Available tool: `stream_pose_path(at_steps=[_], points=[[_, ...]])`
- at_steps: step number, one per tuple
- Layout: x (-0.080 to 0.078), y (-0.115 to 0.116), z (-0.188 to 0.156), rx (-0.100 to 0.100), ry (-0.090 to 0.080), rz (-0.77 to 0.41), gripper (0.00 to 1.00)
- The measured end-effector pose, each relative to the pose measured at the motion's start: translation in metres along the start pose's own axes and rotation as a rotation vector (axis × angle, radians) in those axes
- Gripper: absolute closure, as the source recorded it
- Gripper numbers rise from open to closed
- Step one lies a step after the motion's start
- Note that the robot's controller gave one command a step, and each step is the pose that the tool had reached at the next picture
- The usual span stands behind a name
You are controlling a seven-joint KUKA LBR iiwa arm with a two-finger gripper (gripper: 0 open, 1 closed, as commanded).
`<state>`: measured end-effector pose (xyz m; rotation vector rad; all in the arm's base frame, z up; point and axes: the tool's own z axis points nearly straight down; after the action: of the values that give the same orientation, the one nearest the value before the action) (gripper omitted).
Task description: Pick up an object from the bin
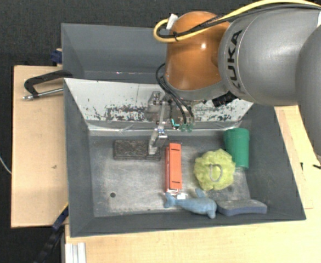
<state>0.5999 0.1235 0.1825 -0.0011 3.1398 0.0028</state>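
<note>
Grey block (130,148), dark, flat and rough-looking, lies on the floor of the bin (102,182) near the back wall, left of centre. Its long axis runs left to right across the view. My hand (156,140) hangs at its right end, low over the floor; I cannot tell whether it touches the block or how wide it stands. Just right of my hand begins an orange bar (173,166), smooth and slim, its length running toward the front wall. Further right sit a crumpled yellow-green ball (215,170) and a green cylinder (237,146). A blue toy (196,204) and a blue-grey pad (242,206) lie along the front.
</note>
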Motion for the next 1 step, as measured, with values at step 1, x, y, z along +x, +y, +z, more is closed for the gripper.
stream_pose_path(at_steps=[1], points=[[-0.0027,0.0063,0.0934,0.001,-0.008,-0.018,1.00]])
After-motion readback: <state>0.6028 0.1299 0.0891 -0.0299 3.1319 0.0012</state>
